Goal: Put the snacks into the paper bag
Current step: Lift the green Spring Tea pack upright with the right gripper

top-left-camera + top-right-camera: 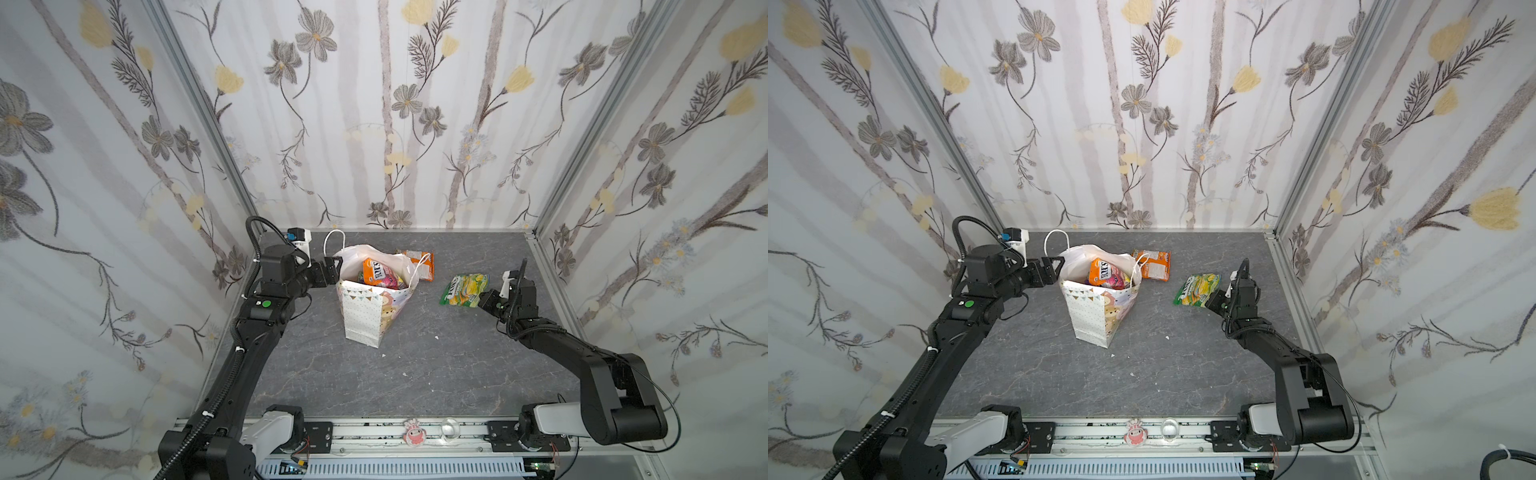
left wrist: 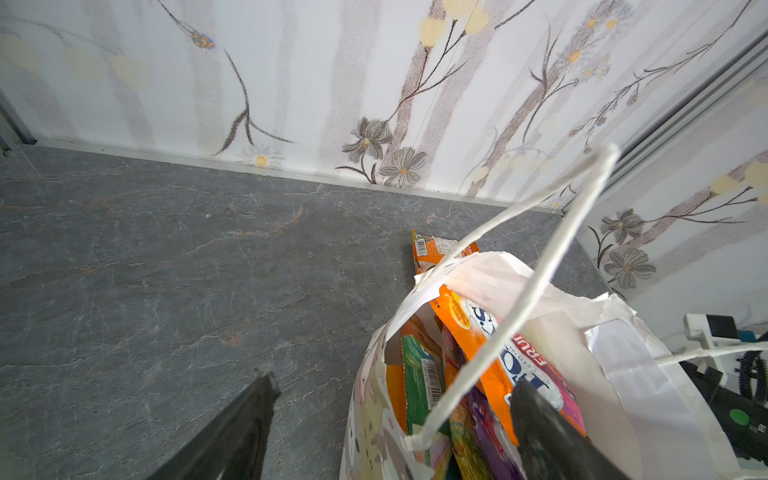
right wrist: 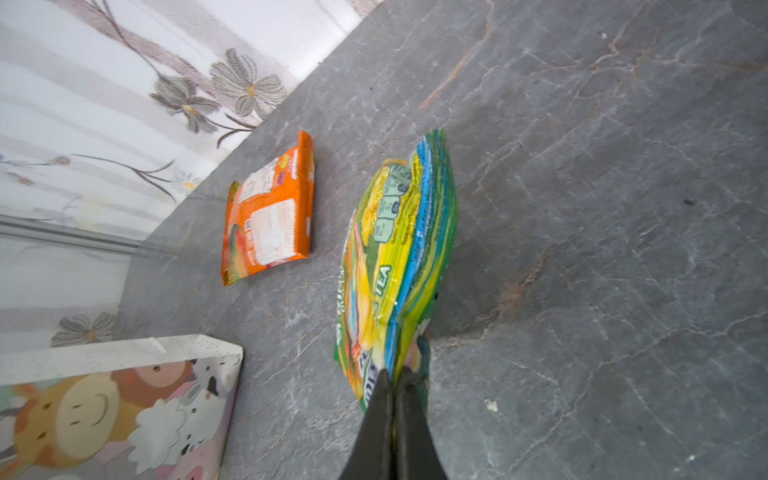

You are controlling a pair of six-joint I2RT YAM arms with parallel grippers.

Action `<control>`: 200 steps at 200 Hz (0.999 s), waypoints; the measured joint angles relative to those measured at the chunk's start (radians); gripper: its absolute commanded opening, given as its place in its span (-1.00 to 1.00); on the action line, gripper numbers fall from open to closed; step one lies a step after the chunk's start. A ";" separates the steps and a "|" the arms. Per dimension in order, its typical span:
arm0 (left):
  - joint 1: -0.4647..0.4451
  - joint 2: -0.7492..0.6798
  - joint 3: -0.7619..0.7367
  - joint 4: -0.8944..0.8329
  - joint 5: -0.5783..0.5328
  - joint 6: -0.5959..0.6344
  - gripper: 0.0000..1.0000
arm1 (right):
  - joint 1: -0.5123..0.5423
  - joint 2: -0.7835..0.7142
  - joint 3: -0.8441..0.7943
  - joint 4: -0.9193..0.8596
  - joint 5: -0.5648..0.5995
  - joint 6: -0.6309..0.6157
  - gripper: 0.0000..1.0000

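Pinching 1 short end of the green-and-yellow tea packet (image 3: 399,249) with the right hand (image 3: 395,380), pressing both fingers flat together on the foil seam. Holding that packet edge-up in the right wrist view and casting a shadow on the grey marbled worktop (image 3: 582,208). Failing to tell about contact at its far end. Sitting right of the paper bag (image 1: 365,316) in both top views, apart from it.

Spreading the left hand (image 2: 395,381) wide at the bag's left rim. Straddling the paper wall with 1 finger over the open mouth and the other outside above bare worktop. Failing to tell about any touch on the paper.

Seeing the bag standing upright near the worktop's middle with mouth gaping and 1 white cord handle (image 2: 575,220) arching across the left wrist view. Showing inside it an orange FOX'S packet (image 1: 376,272) on top, with a green packet (image 2: 419,374) and a purple packet (image 2: 494,436) packed on end beside it.

Spotting 1 more orange packet (image 1: 422,266) lying flat on the worktop just behind the bag, label side up, partly hidden by the bag's rim and handle in both top views. Noting a small pink figure (image 1: 414,432) sitting on the front rail (image 1: 365,434).
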 measured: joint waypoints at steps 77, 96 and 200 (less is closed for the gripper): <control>0.000 0.001 -0.008 0.006 0.012 -0.029 0.71 | 0.100 -0.233 0.040 -0.153 0.078 0.011 -1.00; 0.000 -0.001 -0.008 0.006 0.010 -0.030 0.71 | 0.120 -0.276 0.058 -0.205 0.093 0.011 -1.00; 0.000 -0.011 -0.010 0.006 -0.026 -0.029 0.73 | 0.216 -0.378 0.159 -0.301 0.070 0.011 -1.00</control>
